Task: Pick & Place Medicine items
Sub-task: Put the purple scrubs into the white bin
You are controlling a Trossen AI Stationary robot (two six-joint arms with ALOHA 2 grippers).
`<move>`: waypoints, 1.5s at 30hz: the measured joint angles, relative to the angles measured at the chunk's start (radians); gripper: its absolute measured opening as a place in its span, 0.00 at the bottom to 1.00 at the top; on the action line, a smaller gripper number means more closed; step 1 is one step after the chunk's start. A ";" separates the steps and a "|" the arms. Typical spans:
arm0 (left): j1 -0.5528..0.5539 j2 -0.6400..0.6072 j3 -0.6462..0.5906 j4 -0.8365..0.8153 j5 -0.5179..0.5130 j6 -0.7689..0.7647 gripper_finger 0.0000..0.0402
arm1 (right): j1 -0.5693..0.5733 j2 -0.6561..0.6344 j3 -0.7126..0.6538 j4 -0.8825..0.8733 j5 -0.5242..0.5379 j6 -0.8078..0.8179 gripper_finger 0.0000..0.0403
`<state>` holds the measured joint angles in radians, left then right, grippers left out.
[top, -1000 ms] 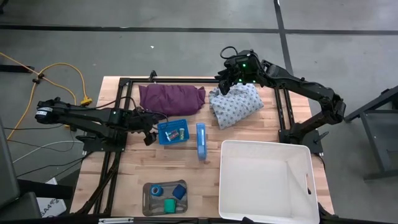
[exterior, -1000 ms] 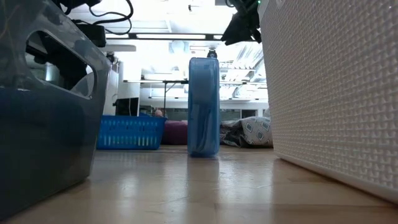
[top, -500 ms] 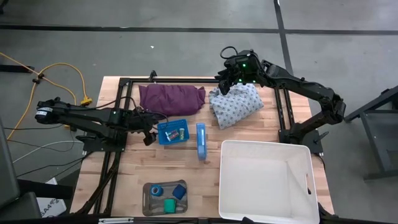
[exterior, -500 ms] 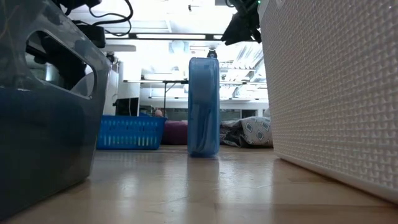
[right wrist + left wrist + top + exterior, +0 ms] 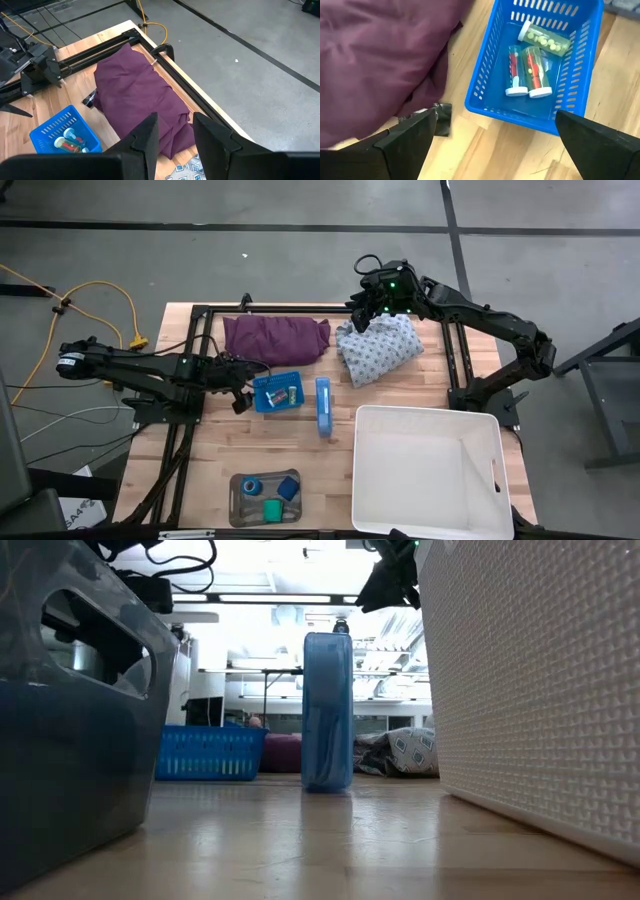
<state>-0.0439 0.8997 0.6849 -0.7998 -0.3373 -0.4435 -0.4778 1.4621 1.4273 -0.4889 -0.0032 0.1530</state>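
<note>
Three small clear plastic pill vials [image 5: 532,62] lie in the blue slotted plastic basket [image 5: 485,82]; probably light, stiff, slippery, best pinched mid-body. Left gripper [image 5: 495,137] spread wide, right gripper [image 5: 172,132] parted

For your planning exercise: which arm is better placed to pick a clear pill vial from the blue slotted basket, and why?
Left. The left gripper hangs just beside the blue slotted plastic basket, jaws open toward the three clear pill vials inside. The right gripper is over the patterned pale cloth at the far edge.
</note>
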 joint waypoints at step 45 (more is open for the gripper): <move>0.435 0.191 0.000 0.091 0.016 0.695 1.00 | 0.000 0.000 0.000 0.005 0.000 0.000 0.27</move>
<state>0.3908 1.0908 0.6846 -0.7090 -0.3210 0.2518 -0.4778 1.4620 1.4273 -0.4835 -0.0032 0.1528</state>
